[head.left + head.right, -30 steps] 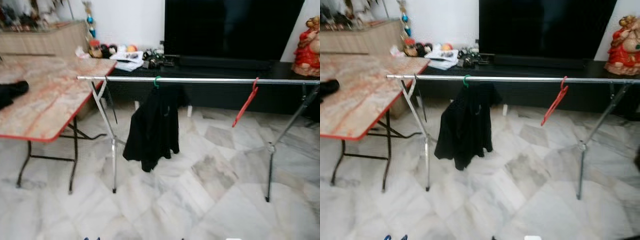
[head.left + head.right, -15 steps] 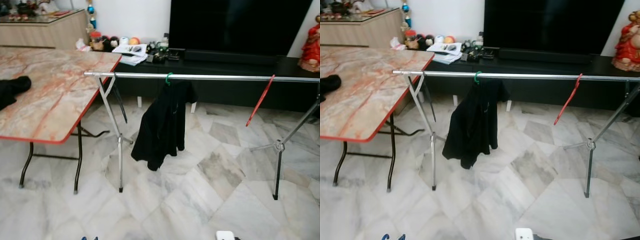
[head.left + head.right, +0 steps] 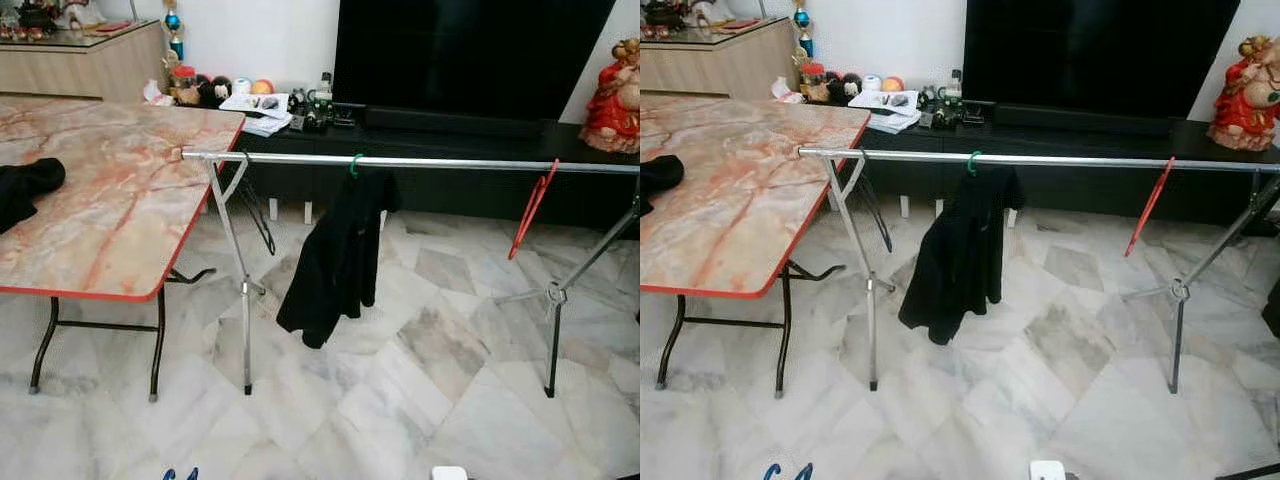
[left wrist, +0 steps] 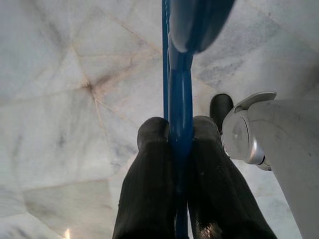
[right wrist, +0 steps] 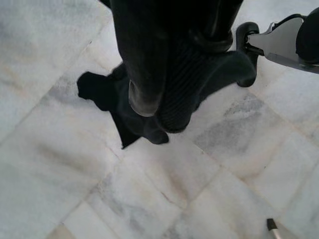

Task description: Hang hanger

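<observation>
Two black fingers of your left gripper [image 4: 180,144] are clenched on a blue hanger [image 4: 179,89], held low over the marble floor [image 3: 420,400]; its blue tips peek in at the bottom edge of the head views. Your right gripper [image 5: 159,107] is clamped on a dark garment [image 5: 124,104] that dangles above the tiles. Ahead of you stands a clothes rail [image 3: 450,163] on metal legs. A black jacket [image 3: 340,260] hangs from it on a green hanger [image 3: 355,165], and a red hanger [image 3: 530,205] hangs farther to your right. To your left sits a marble-topped table [image 3: 110,200] with a black cloth [image 3: 25,185] on it. Behind the rail you have a dark TV [image 3: 470,55] on a low cabinet, with a red figurine [image 3: 610,95] beside it.
</observation>
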Robot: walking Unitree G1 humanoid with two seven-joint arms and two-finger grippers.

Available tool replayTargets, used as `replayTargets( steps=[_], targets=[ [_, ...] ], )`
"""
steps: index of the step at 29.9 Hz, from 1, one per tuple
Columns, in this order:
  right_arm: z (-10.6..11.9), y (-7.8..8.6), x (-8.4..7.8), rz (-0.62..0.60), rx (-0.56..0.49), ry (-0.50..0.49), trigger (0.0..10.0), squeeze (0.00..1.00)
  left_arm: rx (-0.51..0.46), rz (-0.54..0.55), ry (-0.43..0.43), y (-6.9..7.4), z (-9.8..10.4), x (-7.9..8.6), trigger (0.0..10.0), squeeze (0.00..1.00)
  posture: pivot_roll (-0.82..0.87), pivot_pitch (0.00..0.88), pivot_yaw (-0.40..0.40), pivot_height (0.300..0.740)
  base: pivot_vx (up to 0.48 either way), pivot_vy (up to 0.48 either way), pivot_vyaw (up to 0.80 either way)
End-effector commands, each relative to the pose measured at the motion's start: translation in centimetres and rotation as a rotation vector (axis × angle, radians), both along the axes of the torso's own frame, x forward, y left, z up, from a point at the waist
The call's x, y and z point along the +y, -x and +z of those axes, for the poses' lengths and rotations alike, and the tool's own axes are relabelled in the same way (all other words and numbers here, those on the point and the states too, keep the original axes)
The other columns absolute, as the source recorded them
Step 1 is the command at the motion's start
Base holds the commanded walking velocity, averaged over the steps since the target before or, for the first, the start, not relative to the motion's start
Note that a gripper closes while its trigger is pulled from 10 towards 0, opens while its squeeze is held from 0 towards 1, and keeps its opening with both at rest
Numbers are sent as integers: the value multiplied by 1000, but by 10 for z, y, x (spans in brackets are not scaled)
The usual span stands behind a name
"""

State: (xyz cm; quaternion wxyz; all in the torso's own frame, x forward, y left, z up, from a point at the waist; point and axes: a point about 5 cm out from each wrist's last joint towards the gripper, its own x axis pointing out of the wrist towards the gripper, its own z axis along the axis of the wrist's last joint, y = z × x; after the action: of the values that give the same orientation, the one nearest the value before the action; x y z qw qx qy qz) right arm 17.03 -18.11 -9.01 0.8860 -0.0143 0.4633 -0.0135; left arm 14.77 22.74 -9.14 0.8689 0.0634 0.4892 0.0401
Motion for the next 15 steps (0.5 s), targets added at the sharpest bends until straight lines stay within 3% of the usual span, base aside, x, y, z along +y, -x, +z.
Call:
replayTargets(
  steps=[1,9,15],
  targets=[
    [2,0,-12,-46,-16,6,10000,0,18,-21,3,2,-2,-3,10000,0,134,0,4,740,0,0,0],
    [2,-1,-11,-144,-27,-24,10000,0,14,-18,11,1,-2,-4,10000,0,139,0,5,740,0,0,0],
    [2,-2,-9,-151,-28,-28,10000,0,17,-18,11,2,-2,-4,10000,0,137,0,8,740,-245,0,0]
  ],
)
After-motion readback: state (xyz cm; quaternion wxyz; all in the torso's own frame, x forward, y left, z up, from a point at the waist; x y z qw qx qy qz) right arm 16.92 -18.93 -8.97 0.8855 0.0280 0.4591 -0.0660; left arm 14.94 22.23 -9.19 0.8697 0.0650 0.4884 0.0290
